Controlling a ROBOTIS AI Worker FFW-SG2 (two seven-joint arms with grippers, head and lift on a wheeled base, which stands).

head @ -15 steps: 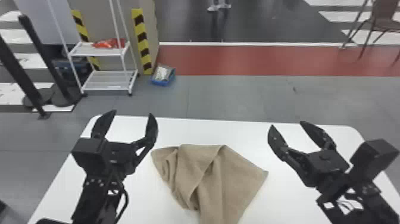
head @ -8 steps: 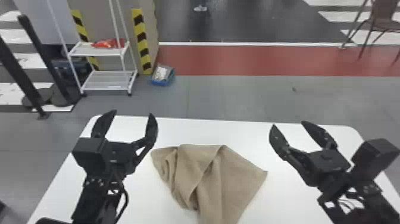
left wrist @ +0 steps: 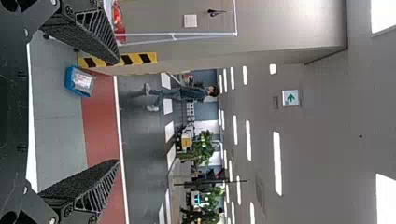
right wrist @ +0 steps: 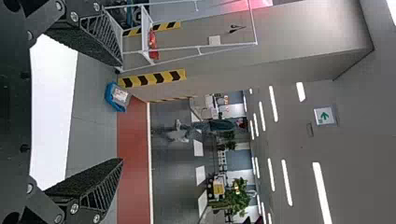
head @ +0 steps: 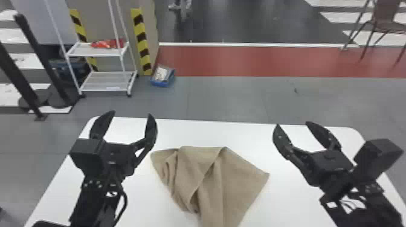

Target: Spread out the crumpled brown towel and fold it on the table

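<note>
The brown towel (head: pixel 208 181) lies crumpled on the white table, with folds bunched on its left side and a flat corner pointing right. To its left and above the table is my left gripper (head: pixel 129 116), open and holding nothing. On the towel's other side my right gripper (head: pixel 292 125) is also open and apart from it. In the left wrist view the left gripper (left wrist: pixel 116 112) has widely parted fingers. The right gripper (right wrist: pixel 122 112) shows the same wide gap in the right wrist view.
The white table (head: pixel 241 132) has rounded far corners. Beyond it on the floor stand a white wire shelf (head: pixel 105 81) with a red item, a blue box (head: pixel 163 77), black posts at the left and a brown chair (head: pixel 386 18) at the far right.
My right gripper has shifted very slightly to the right. The left gripper and the towel have kept their places.
</note>
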